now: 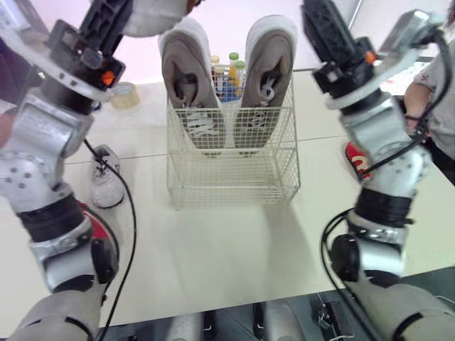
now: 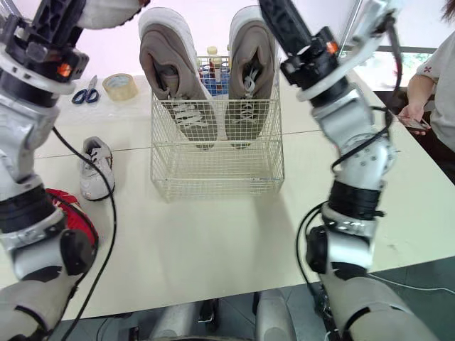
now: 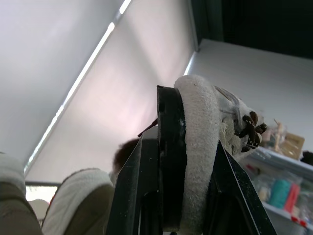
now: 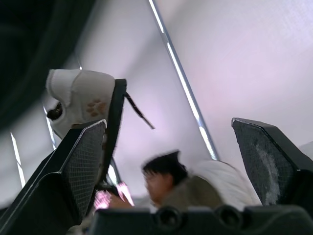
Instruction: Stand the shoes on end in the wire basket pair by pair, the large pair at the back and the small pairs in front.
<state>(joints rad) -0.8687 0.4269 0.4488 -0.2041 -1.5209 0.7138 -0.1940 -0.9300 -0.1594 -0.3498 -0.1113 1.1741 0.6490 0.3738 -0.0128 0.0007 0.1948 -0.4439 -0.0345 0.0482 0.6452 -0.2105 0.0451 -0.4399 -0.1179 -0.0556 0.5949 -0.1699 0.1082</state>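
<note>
Grey pair [image 2: 170, 78] upright at back of wire basket [image 2: 213, 170], white shoe [image 2: 94, 167] lying alongside, paw-print shoe [image 4: 83, 100] aloft

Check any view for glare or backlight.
Left wrist view: ceiling strip backlights the shoe in the left claw. Right wrist view: strips glare behind the open right claw. Eye views: bright background behind the large shoes, even light on the table.

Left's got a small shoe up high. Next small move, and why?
Probably bring the left gripper and its white shoe toward the open right gripper for a handover. The grey pair already stands at the back, the front looks free, and the shoe is clamped and held high.
</note>
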